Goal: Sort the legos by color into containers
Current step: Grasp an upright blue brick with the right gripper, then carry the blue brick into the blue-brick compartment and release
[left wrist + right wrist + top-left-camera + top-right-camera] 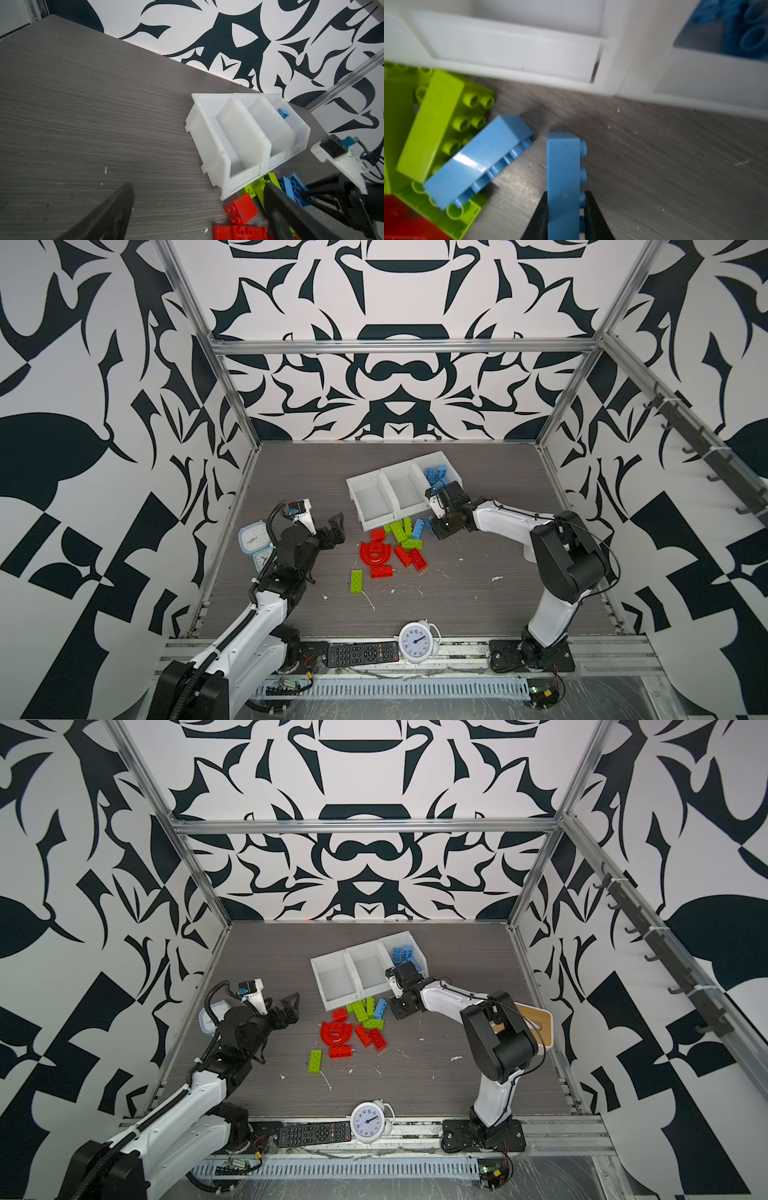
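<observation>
The alarm clock [415, 641] dial and the remote control [361, 653] keys carry marks too small to read.

The right gripper [566, 194] is clamped tight on a light blue brick [562, 176], pinching one end between its stud face and its underside. The brick juts out ahead of the fingertips, on edge and low over the table [478, 585]; whether it touches cannot be told. Just beside it, toward the left arm, a second light blue brick [477, 160] leans on a lime green brick [436, 124]. Straight ahead of this gripper stand the three joined white containers [363, 481]. The end bin [434, 456] nearest it holds more blue bricks, their count partly hidden by the gripper in both top views.

The left gripper [338, 529] is spread wide and holds nothing, near the pile but apart from it. Beyond its fingertips lie one red arch piece [371, 560] and four red bricks [417, 559], with a cluster of about four lime ones. A lone lime brick [356, 581] lies apart, nearer the arms' bases. Two pale blue clocks [253, 537] sit just behind this gripper's wrist.
</observation>
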Controlling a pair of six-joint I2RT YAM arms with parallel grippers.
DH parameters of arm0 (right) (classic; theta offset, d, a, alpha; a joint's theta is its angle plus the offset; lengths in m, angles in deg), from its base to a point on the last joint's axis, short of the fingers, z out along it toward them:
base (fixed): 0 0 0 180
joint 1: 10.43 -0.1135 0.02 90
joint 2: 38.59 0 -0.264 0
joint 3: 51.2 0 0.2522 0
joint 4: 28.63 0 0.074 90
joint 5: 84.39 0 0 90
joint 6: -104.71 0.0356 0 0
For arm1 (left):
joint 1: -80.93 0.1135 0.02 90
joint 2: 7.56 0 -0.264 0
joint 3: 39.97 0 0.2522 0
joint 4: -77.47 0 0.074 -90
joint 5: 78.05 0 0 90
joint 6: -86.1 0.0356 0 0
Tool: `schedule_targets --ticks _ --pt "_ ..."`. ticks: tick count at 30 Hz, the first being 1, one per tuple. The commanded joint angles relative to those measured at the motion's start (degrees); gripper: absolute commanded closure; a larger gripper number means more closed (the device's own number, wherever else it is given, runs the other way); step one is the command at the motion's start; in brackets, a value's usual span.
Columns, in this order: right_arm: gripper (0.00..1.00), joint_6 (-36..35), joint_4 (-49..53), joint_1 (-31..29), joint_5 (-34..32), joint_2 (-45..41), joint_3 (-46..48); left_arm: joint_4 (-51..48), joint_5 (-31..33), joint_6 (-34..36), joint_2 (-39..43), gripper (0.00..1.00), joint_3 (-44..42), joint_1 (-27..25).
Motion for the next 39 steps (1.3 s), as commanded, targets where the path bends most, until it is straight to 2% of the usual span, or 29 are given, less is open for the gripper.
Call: schedule_targets --ticks 1,5,9,15,24,27,31,39 --pt "0.8 3.0 -1.2 -0.4 -0.1 -5.5 4.3 0.3 0.4 -0.2 0.4 0.0 1.3 0.1" --pt "0.8 6.6 -3.6 -0.3 1.1 -11.6 9.9 0.4 0.2 -0.3 0.2 0.0 1.3 0.1" --pt "0.85 7.1 -4.5 0.5 -0.4 -17.2 12.7 0.5 0.1 -0.3 -0.1 0.0 1.3 0.1" --pt "0.87 6.2 -4.0 5.5 3.7 -20.0 9.2 0.5 0.2 -0.3 0.1 0.0 1.3 0.1" --pt "0.88 -0.6 0.0 10.1 2.9 -10.3 -10.5 0.0 0.2 -0.3 0.6 0.0 1.4 0.1" --pt "0.88 -0.8 -0.2 12.0 5.7 -5.0 -17.5 0.0 0.7 -0.3 1.0 0.0 1.2 0.1" --pt "0.88 -1.1 1.0 12.9 6.0 2.3 -26.2 0.5 1.4 -0.3 0.0 0.0 1.1 0.2" --pt "0.86 -0.7 0.2 12.9 6.9 10.3 -32.4 0.3 1.5 -0.1 0.2 0.0 1.1 0.1"
